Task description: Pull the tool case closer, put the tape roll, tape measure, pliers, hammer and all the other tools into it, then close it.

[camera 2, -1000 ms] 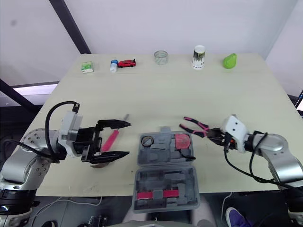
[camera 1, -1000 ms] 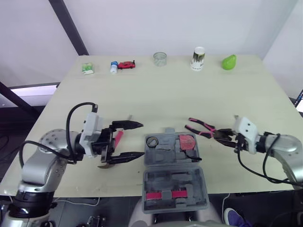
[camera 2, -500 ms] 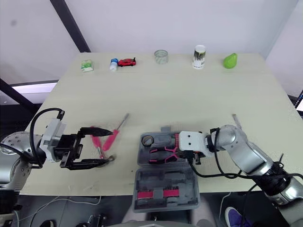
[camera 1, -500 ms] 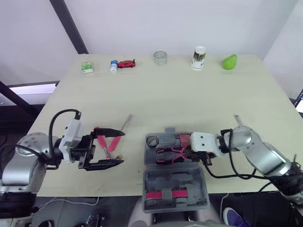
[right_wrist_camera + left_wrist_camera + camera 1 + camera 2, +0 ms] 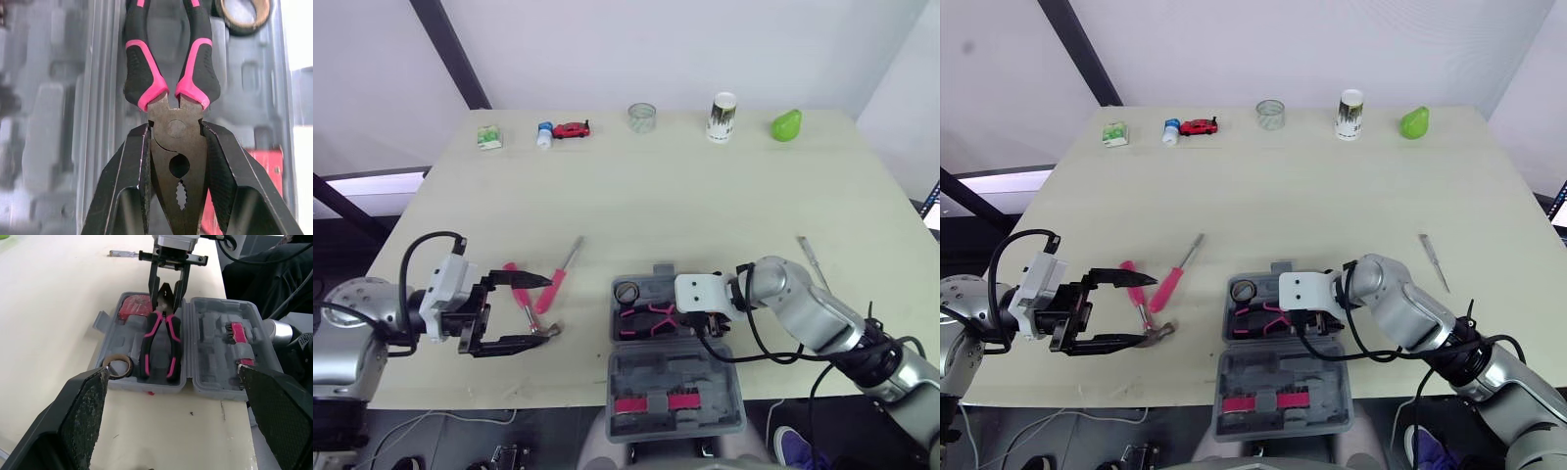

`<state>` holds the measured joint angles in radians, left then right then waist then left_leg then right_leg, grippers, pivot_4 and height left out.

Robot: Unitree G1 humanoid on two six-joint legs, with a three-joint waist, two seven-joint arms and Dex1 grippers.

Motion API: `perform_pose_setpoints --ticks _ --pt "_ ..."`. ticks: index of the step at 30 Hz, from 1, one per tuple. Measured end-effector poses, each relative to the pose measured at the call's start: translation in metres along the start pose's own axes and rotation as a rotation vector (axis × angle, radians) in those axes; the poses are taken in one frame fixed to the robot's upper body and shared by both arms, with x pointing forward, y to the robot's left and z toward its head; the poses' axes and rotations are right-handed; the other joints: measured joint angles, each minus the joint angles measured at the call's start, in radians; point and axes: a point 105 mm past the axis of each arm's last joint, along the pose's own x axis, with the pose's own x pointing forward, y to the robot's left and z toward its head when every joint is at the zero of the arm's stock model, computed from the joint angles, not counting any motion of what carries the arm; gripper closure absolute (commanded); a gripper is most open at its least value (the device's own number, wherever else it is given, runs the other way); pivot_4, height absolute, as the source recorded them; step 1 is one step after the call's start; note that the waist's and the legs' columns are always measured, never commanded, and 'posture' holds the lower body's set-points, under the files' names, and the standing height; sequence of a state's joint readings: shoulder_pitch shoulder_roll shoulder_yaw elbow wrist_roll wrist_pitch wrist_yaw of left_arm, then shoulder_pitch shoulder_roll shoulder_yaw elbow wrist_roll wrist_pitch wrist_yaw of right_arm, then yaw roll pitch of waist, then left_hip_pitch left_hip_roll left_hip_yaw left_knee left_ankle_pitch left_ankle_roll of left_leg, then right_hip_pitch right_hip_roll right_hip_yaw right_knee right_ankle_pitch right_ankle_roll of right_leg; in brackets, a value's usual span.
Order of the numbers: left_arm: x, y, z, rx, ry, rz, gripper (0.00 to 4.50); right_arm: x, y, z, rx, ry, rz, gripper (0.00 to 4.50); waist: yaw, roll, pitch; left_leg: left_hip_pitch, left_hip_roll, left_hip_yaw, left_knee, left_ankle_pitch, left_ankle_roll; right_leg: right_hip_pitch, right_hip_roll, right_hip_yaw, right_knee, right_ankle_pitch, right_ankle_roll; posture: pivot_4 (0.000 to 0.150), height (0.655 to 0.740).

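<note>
The open tool case (image 5: 215, 333) is seen at the near edge of the table (image 5: 705, 196), its lid half nearest the robot. The pliers (image 5: 160, 340) are laid in the far half, handles pointing to the robot's left, with the tape roll (image 5: 129, 365) just beside them and the red tape measure (image 5: 134, 304) in the same half. The pliers' metal head is flanked by the right gripper (image 5: 177, 129), whose fingers seem to be pressed against it in a grasp, though the contact is hard to confirm. The left gripper (image 5: 548, 308) is held wide apart over the table to the left of the case, near the hammer (image 5: 1160, 332) and the pink-handled screwdriver (image 5: 1171, 286). A slim metal tool (image 5: 1433, 260) is left on the table to the right of the case.
</note>
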<state>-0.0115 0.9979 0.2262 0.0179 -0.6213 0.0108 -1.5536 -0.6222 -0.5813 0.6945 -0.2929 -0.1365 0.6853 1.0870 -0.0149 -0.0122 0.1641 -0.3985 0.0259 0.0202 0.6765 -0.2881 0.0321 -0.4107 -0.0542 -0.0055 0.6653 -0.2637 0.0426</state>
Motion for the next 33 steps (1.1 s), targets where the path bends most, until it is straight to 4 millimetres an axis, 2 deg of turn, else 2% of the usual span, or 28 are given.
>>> perform_pose_setpoints --ticks 12,19,22,25,26,28,29,31,32,33 --pt "0.003 -0.001 0.001 0.029 -0.003 -0.014 0.00 0.010 -0.002 0.009 0.002 -0.013 0.007 3.51 -0.003 0.000 0.000 0.001 0.000 0.000 0.000 0.000 0.000 0.000 0.001 0.000 0.001 0.000 0.000 0.150 0.7400" --pt "0.006 0.000 0.000 0.043 -0.011 -0.023 0.00 0.010 -0.001 0.010 0.006 -0.021 0.011 0.12 -0.001 0.000 0.000 0.000 -0.001 0.000 0.002 0.000 0.000 0.000 0.000 0.000 0.002 0.000 0.000 0.150 0.7400" --pt "0.006 0.001 0.000 0.047 -0.012 -0.022 0.00 0.008 -0.001 0.007 0.022 -0.018 0.016 0.12 0.000 0.000 0.000 0.000 -0.001 0.000 0.003 0.000 0.000 0.000 0.000 0.000 0.002 0.000 0.000 0.150 0.7400" --pt "0.007 0.001 -0.001 0.047 -0.015 -0.024 0.00 0.004 -0.007 0.018 0.028 -0.097 -0.006 0.12 -0.001 0.000 0.000 0.000 -0.001 0.000 0.004 0.000 0.000 0.000 0.000 0.000 0.004 0.000 0.000 0.150 0.7400" --pt "0.008 0.001 -0.001 0.047 -0.016 -0.027 0.00 0.003 -0.008 0.022 0.020 -0.135 -0.016 0.49 0.000 0.000 0.000 0.000 -0.001 0.000 0.004 0.000 0.000 0.000 0.000 0.000 0.004 0.000 0.000 0.150 0.7400" --pt "0.009 0.001 -0.001 0.049 -0.018 -0.033 0.00 0.004 -0.011 0.029 0.030 -0.248 -0.028 0.85 0.000 -0.002 -0.001 0.000 -0.001 0.000 0.004 0.000 0.000 0.000 0.001 0.000 0.004 0.000 0.000 0.150 0.7400" --pt "0.011 0.001 -0.001 0.052 -0.025 -0.034 0.00 0.006 -0.009 0.032 0.041 -0.339 -0.024 1.35 0.000 -0.002 -0.001 0.000 -0.001 0.000 0.004 0.000 0.000 0.000 0.000 0.000 0.004 0.000 0.000 0.150 0.7400" --pt "0.011 0.002 -0.002 0.052 -0.028 -0.033 0.00 0.011 -0.006 0.030 0.053 -0.383 -0.015 2.26 0.001 -0.002 -0.001 0.000 -0.001 0.000 0.005 0.000 0.000 0.000 0.000 0.000 0.004 0.000 0.000 0.150 0.7400" --pt "0.011 0.002 -0.002 0.052 -0.028 -0.032 0.00 0.015 -0.005 0.024 0.071 -0.391 -0.012 2.56 0.000 -0.002 -0.001 0.000 -0.001 0.001 0.006 0.000 0.000 0.000 0.000 0.000 0.005 0.000 0.000 0.150 0.7400" --pt "0.011 0.002 -0.002 0.052 -0.028 -0.031 0.00 0.017 -0.006 0.020 0.086 -0.398 -0.020 3.11 0.000 -0.001 -0.001 0.000 -0.001 0.001 0.006 0.000 0.000 0.000 0.000 0.001 0.005 0.000 0.000 0.150 0.7400"
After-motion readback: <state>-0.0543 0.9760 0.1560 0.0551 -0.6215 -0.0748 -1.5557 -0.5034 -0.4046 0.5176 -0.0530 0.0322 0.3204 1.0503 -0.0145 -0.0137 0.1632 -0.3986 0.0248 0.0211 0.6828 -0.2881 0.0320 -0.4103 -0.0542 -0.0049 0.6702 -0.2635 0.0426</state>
